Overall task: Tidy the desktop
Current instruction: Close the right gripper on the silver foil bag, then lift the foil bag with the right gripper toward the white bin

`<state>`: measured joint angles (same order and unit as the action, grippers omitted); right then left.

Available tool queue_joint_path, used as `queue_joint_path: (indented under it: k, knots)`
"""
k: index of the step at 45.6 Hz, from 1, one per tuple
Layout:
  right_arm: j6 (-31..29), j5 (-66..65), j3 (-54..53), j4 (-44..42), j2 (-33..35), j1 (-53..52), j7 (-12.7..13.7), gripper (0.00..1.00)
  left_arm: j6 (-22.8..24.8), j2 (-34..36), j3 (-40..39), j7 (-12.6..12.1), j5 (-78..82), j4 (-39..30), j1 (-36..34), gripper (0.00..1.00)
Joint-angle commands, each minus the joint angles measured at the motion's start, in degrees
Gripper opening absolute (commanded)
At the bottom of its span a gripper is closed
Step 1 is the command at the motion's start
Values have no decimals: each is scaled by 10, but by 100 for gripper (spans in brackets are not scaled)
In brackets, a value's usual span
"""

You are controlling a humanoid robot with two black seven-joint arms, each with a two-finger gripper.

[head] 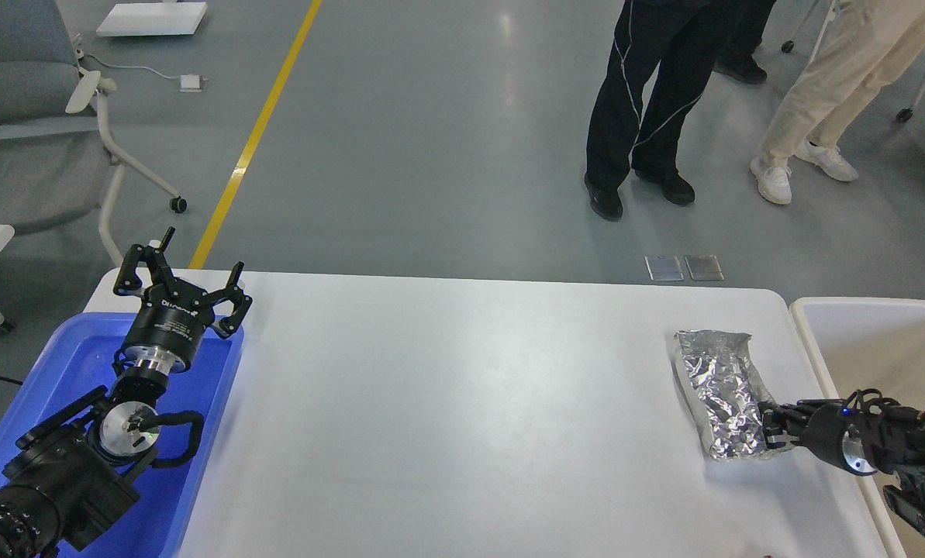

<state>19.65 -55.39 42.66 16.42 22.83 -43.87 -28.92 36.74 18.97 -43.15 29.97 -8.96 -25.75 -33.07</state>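
The white desktop (462,403) fills the middle of the head view. A crumpled silver foil bag (719,387) lies on it near the right edge. My right gripper (774,428) comes in from the right, low over the table, and its fingers are closed on the bag's near right corner. My left gripper (183,277) is open and empty, held above the far rim of the blue plastic tray (74,364) at the table's left end.
A beige-white bin (873,333) stands just off the table's right edge, behind my right arm. Three people stand on the grey floor beyond the table at the back right. A grey chair is at the far left.
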Motion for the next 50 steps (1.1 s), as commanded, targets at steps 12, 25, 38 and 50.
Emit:
queue_joint_path:
  k: [12, 25, 38, 50]
  knots:
    - [-1, 48, -5, 0, 3, -10, -1, 0, 0, 0, 0, 0, 0, 0, 0, 100]
    - [-1, 77, -15, 93, 54, -76, -9, 0, 0, 0, 0, 0, 0, 0, -1, 100]
    - [-29, 42, -59, 315, 213, -213, -13, 0, 0, 0, 0, 0, 0, 0, -1, 100]
    - [-138, 39, -75, 381, 307, -327, -14, 0, 0, 0, 0, 0, 0, 0, -1, 100]
